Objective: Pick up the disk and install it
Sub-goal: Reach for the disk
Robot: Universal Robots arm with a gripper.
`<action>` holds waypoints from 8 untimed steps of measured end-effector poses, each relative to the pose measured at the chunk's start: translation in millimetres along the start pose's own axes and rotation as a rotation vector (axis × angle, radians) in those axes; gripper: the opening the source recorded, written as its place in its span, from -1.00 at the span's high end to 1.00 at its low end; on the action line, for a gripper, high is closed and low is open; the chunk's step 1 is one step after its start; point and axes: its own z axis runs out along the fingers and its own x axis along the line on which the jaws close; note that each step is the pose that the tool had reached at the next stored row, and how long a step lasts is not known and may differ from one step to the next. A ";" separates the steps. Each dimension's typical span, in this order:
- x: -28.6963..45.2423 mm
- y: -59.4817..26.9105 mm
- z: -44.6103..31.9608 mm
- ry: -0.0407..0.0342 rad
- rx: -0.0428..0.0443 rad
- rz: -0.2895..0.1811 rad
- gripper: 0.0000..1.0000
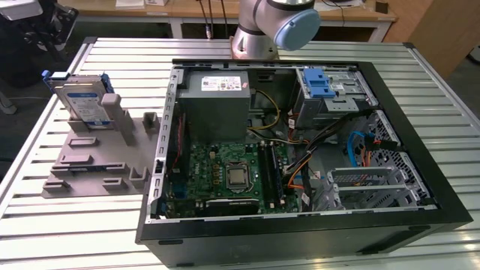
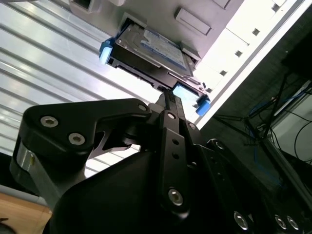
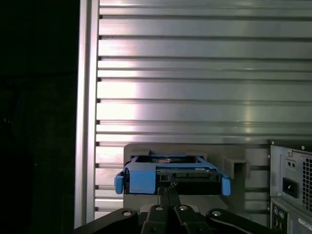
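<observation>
The claw (image 3: 168, 191) was narrow, its tips drawn together on nothing. Just ahead of those tips the disk (image 3: 170, 168) stood on edge in its blue bracket, slotted into a grey holder (image 3: 235, 165). Beyond the claw and the disk stretched the ribbed metal worktop (image 3: 195, 73). Off to one side of the claw stood a computer case (image 3: 290, 180).

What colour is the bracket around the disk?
The bracket is blue; the first wrist view shows it best.
</observation>
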 end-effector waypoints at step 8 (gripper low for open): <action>4.9 -6.2 0.1 0.0001 0.0001 -0.002 0.79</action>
